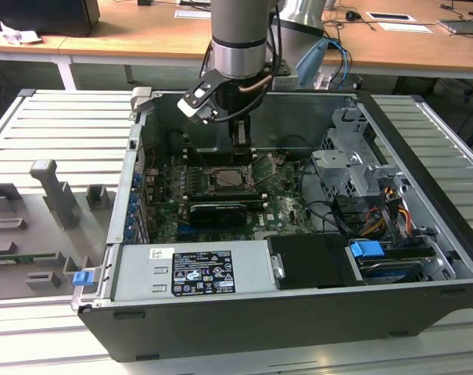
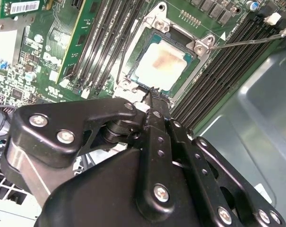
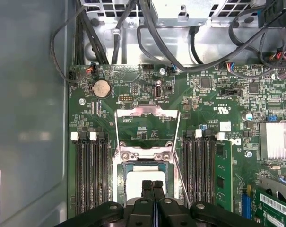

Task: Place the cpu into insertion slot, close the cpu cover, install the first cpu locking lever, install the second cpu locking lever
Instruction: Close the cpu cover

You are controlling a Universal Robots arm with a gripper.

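The cpu (image 2: 159, 64), a pale square chip, lies seated in the insertion slot (image 2: 199, 48) on the green motherboard; it also shows just beyond the fingertips (image 3: 133, 179). The cpu cover (image 3: 145, 112), a thin metal frame, is swung open away from the slot, with board showing through its window. Thin wire locking levers (image 3: 177, 137) stand released beside it, and one lever (image 2: 247, 41) sticks out sideways. My gripper (image 3: 152, 185) hovers over the cpu's near edge, fingers pressed together with nothing between them. In the exterior view the gripper (image 1: 241, 142) hangs just above the slot (image 1: 234, 178).
Black memory slots (image 3: 88, 170) flank the socket on both sides. Cables (image 3: 147, 33) run along the board's far edge. The open case (image 1: 424, 141) holds a drive cage (image 1: 353, 164) on the exterior view's right and a power supply (image 1: 193, 269) in front.
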